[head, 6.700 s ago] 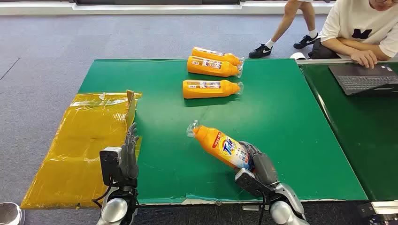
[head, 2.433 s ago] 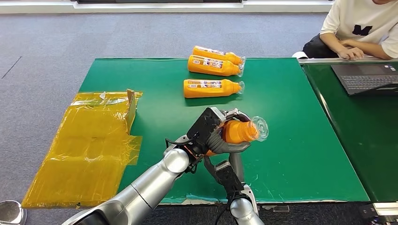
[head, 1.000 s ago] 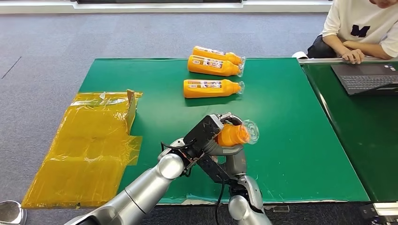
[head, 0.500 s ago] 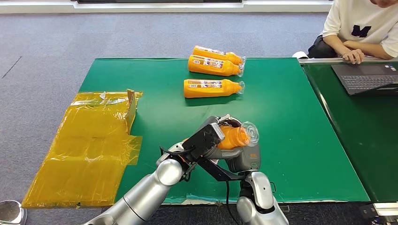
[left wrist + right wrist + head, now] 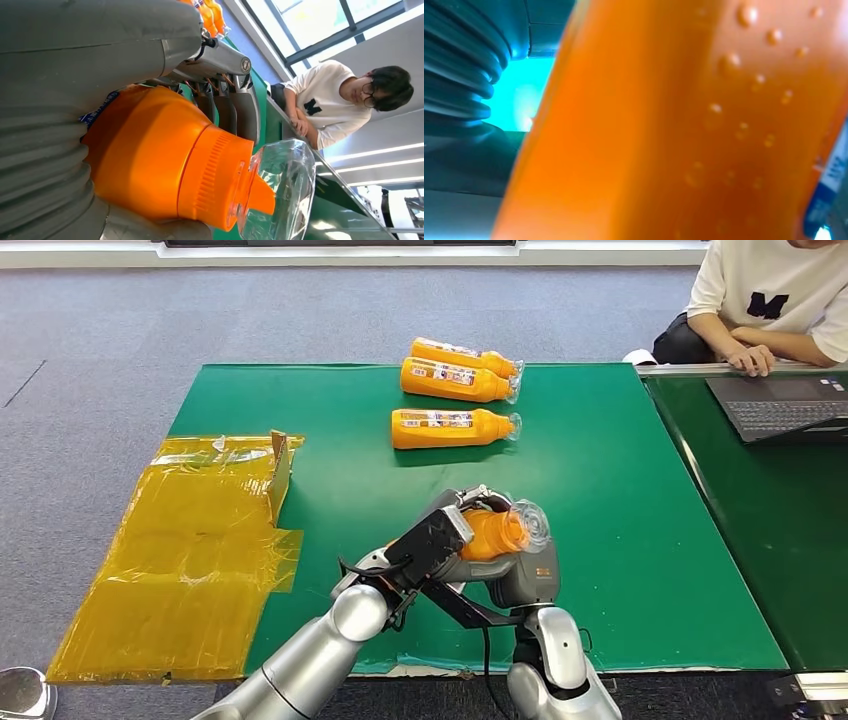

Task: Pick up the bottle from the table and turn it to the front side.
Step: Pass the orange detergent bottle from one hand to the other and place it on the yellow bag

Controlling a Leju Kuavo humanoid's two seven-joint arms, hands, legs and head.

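Your left hand [image 5: 452, 533] holds the smooth, slippery-looking bottle [image 5: 495, 533], so squeeze its fat middle.

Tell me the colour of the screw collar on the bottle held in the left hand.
Orange, like the bottle body, under a clear cap; the left wrist view shows it best.

The head view looks forward and down over the green table [image 5: 620, 490]. The left wrist view sits very close behind the orange bottle [image 5: 165, 155], turned sideways, facing the seated person [image 5: 340, 102]. The right wrist view presses against the same bottle, blurred.
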